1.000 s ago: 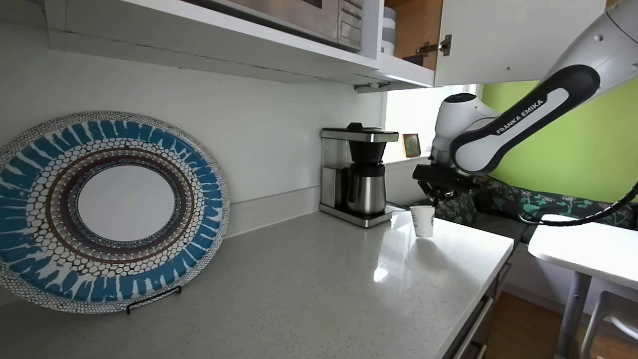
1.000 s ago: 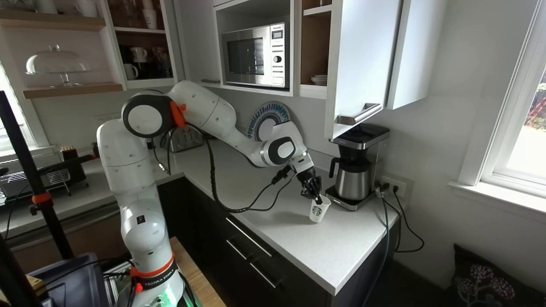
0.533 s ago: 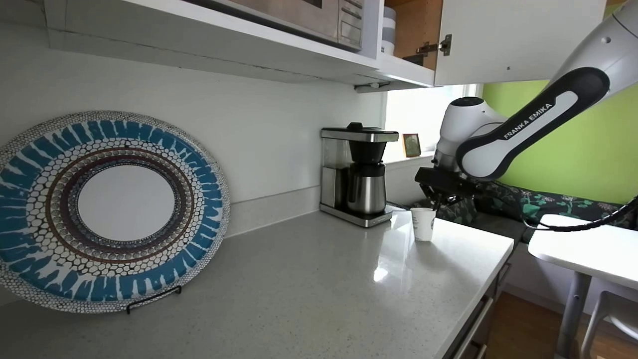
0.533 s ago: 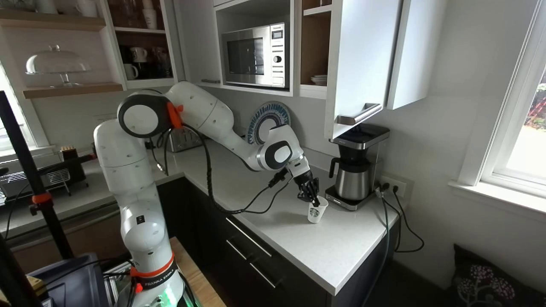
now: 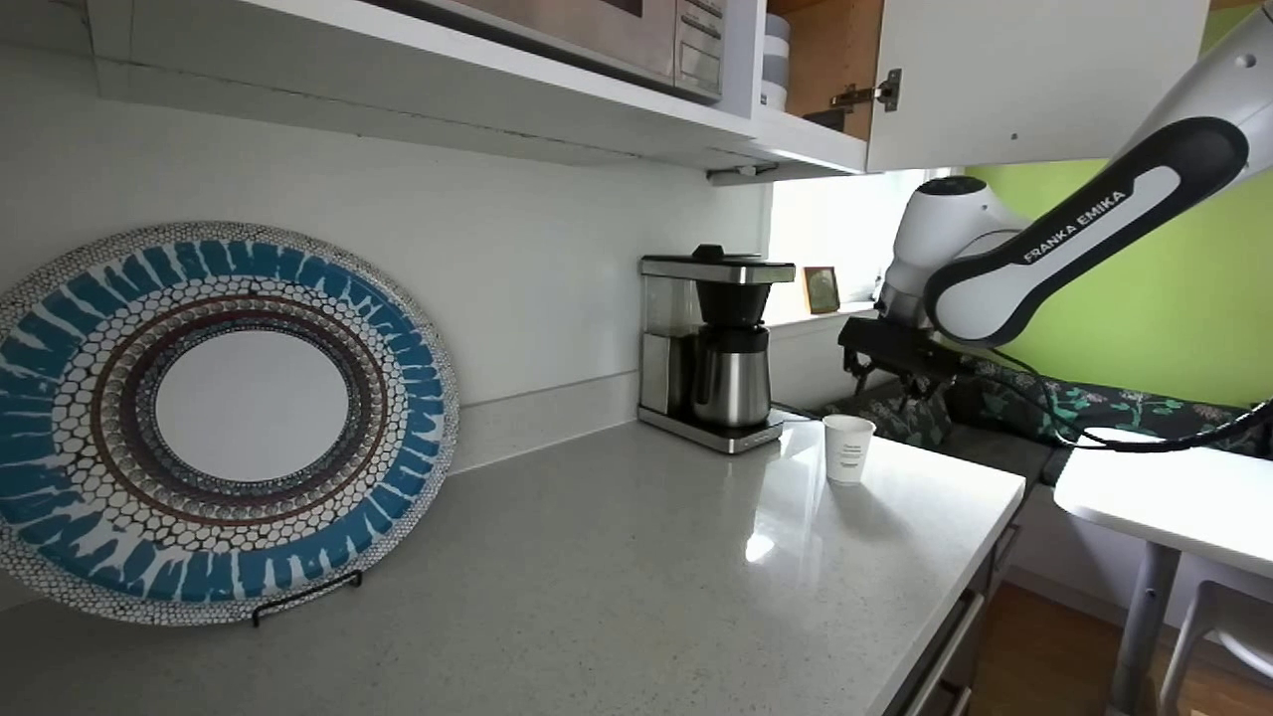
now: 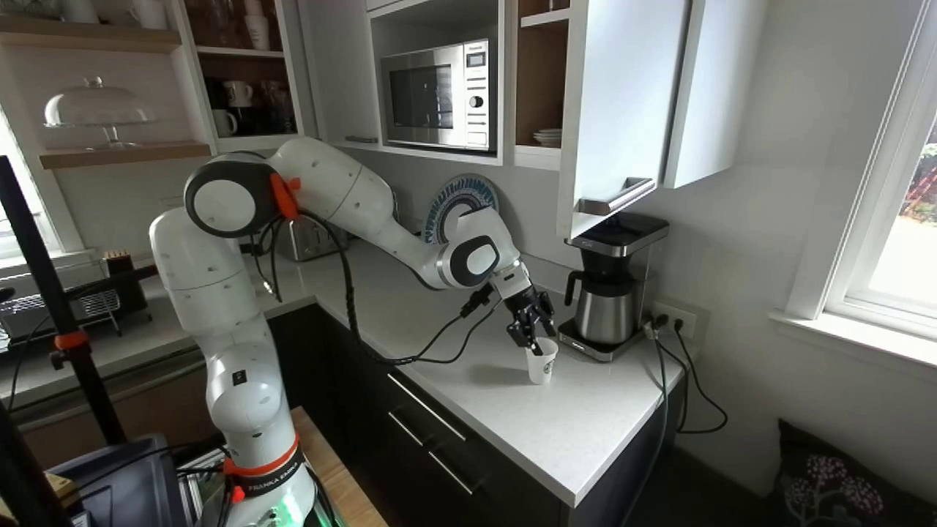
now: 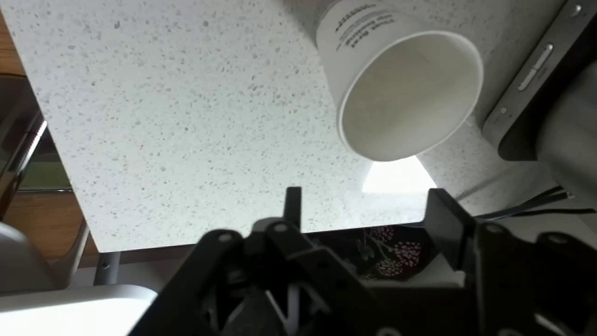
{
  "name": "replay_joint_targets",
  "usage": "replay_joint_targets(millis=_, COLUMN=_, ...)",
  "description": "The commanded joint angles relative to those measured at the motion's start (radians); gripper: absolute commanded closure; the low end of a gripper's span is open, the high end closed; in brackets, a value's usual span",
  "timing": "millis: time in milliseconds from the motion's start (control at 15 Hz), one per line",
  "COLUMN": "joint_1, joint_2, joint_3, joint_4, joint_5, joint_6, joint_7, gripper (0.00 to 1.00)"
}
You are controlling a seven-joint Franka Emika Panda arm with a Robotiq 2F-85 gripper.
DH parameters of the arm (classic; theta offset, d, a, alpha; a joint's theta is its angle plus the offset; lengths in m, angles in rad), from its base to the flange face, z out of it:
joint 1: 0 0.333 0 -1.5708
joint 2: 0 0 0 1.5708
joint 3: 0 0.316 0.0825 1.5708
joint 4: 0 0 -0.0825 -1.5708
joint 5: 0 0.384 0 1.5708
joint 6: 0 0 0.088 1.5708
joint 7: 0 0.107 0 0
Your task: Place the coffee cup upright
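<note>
The white paper coffee cup stands upright on the counter with its mouth up, in both exterior views. In the wrist view I look into the cup from above, with print on its side. My gripper is open there, its black fingers wide apart and nothing between them. An exterior view has the gripper just above the cup's rim, on the far side, apart from it. In another exterior view a fingertip overlaps the cup near its rim; whether it touches cannot be told.
A coffee maker with a steel carafe stands close to the cup, against the wall. Overhead hangs an open cabinet door. The counter's edge runs along the drawers. A large patterned plate leans on the wall.
The gripper has opened and let go of the cup's rim, then risen slightly away. The cup has come down from a slight tilt to stand straight, and its logo has turned aside.
</note>
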Motion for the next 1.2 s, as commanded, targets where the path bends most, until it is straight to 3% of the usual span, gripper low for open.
replay_joint_targets(millis=0, joint_1=-0.029, joint_2=-0.078, joint_3=0.012, joint_4=-0.047, joint_5=0.004, joint_6=0.015, joint_7=-0.022, gripper=0.02)
replay_joint_targets(millis=533, joint_1=-0.016, joint_2=-0.187, joint_3=-0.004, joint_4=-0.054, joint_5=0.273, joint_6=-0.036, joint_7=-0.435, gripper=0.00)
replay_joint_targets(millis=1133, joint_1=-0.037, joint_2=-0.272, joint_3=0.007, joint_4=-0.020, joint_5=0.430, joint_6=-0.200, joint_7=-0.816, gripper=0.00)
